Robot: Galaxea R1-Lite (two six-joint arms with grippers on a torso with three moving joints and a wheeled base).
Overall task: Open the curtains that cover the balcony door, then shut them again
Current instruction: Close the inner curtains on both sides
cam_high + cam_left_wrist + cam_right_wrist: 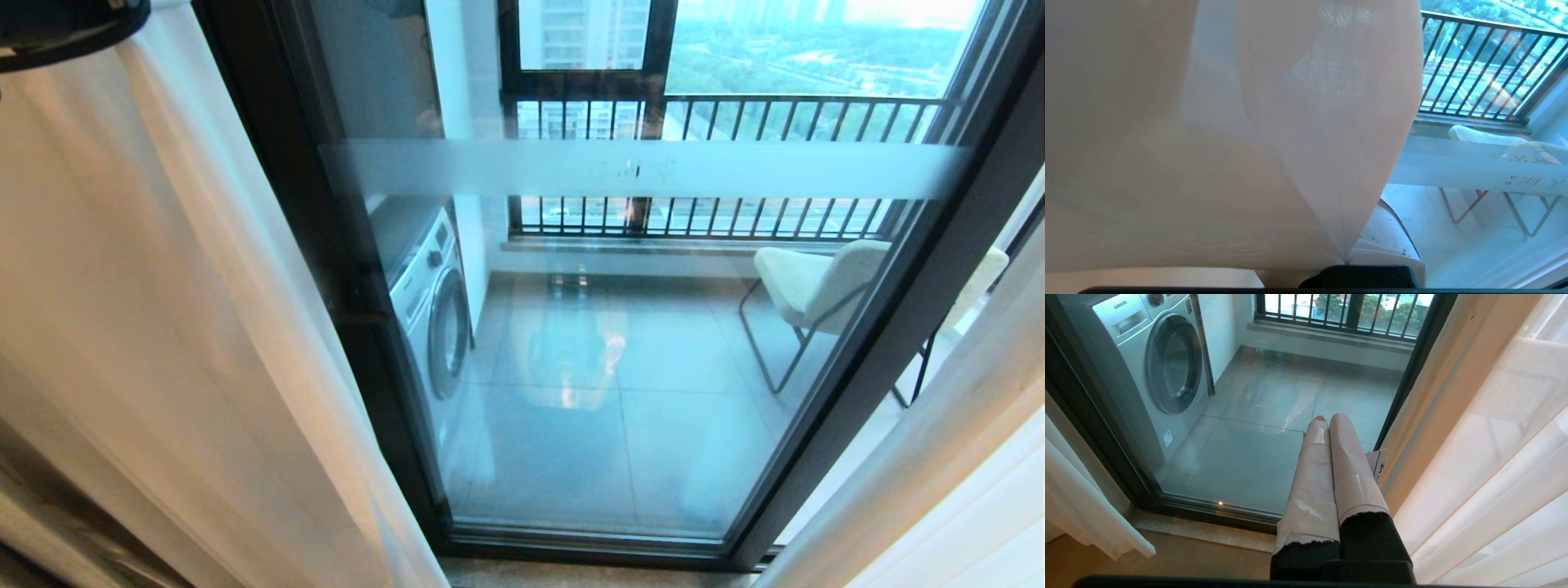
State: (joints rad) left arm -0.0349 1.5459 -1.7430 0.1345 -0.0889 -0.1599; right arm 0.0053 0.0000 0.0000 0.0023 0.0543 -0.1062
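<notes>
The curtains hang drawn apart in the head view, one sheer white panel (163,286) on the left and another (939,490) at the right edge. Between them the balcony door (620,392) shows bare, its glass in a dark frame with a frosted band (637,167). My left gripper (1347,257) is shut on the left panel's sheer fabric (1249,143), which fans out from the pinch and hides most of the fingers; one taped finger (1392,237) shows beside it. My right gripper (1331,420) is shut with nothing in it, low down beside the right panel (1494,457).
Behind the glass stand a washing machine (433,302) on the left and a pale chair (816,286) on the right, on a grey tiled floor. A barred railing (735,106) runs across the far window. A stone sill (1200,531) lies at the door's foot.
</notes>
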